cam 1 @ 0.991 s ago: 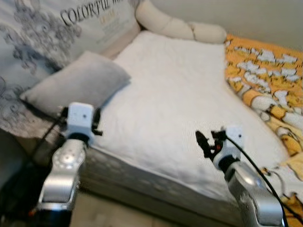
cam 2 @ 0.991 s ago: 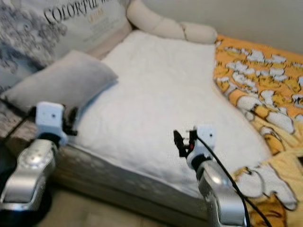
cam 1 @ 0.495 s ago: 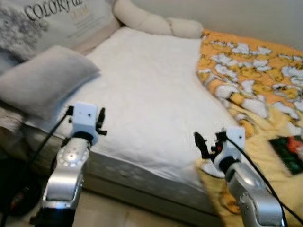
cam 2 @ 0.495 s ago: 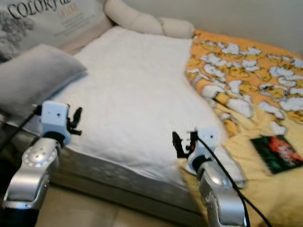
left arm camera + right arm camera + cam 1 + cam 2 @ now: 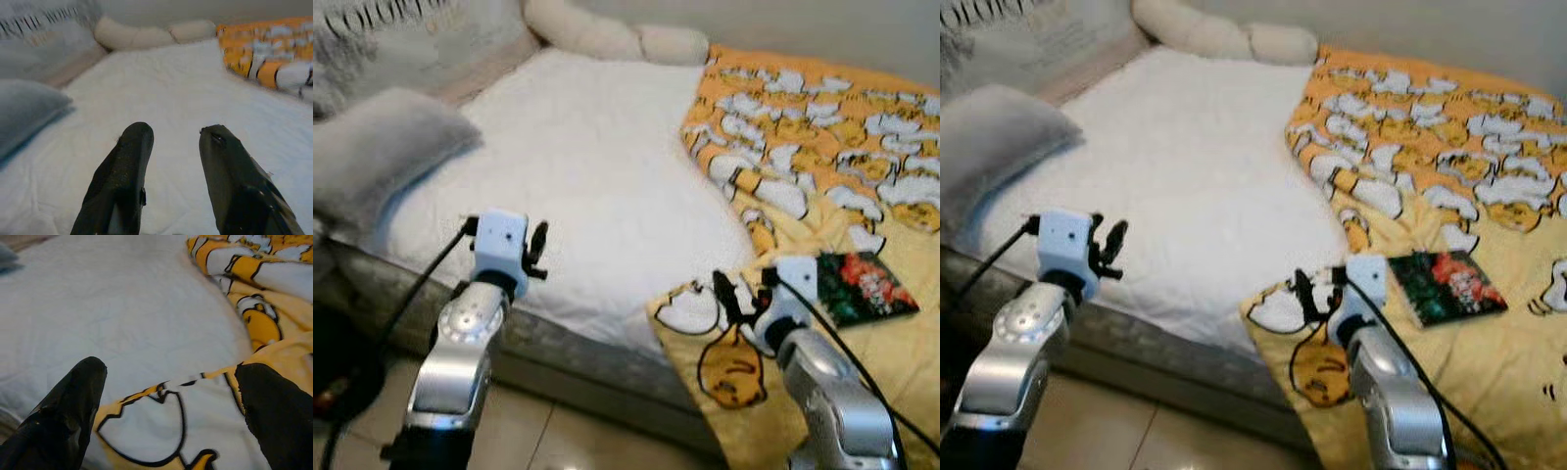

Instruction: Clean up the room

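**Cloth, metal and tile**

The white bed cover (image 5: 597,186) looks soft, matt, faintly quilted; the yellow blanket (image 5: 822,147) is printed cloth, matt; the grey pillow (image 5: 372,147) is smooth fabric; the book (image 5: 862,284) has a slightly glossy cover; the arms are brushed silver metal; the floor (image 5: 538,436) is glossy tile.

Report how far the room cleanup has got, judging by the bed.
Nothing looks done yet: the yellow blanket lies rumpled, one corner hanging off the bed edge, with a book on it. In hand: nothing; the left gripper hovers open over the white mattress cover, the right gripper open over the yellow blanket. Left: straighten the blanket, put away the book.
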Available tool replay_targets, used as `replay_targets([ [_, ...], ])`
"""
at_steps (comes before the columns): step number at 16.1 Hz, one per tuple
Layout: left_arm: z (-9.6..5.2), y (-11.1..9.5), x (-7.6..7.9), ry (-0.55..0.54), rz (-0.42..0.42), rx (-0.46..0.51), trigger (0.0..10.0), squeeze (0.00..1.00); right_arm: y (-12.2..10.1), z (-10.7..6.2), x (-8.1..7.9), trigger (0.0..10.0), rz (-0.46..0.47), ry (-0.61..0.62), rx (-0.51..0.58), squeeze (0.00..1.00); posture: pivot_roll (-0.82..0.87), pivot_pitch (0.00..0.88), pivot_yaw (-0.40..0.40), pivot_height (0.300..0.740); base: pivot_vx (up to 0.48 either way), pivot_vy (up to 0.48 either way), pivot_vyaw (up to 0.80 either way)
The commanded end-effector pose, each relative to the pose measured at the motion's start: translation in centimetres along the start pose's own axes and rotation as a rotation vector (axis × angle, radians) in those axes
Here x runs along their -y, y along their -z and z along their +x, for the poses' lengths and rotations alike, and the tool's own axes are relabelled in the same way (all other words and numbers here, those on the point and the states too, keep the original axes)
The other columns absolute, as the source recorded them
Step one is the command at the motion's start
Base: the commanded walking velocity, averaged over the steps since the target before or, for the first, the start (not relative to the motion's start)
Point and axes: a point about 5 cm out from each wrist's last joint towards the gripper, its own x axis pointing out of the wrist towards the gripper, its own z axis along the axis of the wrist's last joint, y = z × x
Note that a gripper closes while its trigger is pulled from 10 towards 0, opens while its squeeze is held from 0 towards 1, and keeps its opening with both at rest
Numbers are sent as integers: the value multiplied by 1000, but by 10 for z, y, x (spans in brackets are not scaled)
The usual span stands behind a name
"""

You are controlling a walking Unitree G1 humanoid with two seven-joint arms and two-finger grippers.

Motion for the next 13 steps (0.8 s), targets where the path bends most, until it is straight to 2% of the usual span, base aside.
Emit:
replay_targets([
  [1, 0, -1, 2, 11, -6, 8, 10000, 0, -3, 2, 4, 10000, -7, 17, 0, 0, 20, 0, -11, 740, 480, 0, -788],
  [7, 1, -1, 0, 26, -1, 7, 10000, 0, -5, 5, 4, 10000, -31, 11, 3, 0, 24, 0, -10, 740, 480, 0, 0],
  [10, 0, 1, 1, 41, 3, 1, 10000, 0, -3, 4, 5, 10000, -12, 23, -9, 0, 25, 0, -11, 740, 480, 0, -762],
  [11, -1, 1, 2, 58, -2, 2, 10000, 0, -2, 4, 5, 10000, -10, 32, -11, 0, 23, 0, -8, 740, 0, 0, -712],
  [13, -2, 3, 3, 80, 8, -7, 10000, 0, -1, 3, 6, 10000, -12, 47, -7, 0, 19, 0, -5, 740, 0, 0, 0],
])
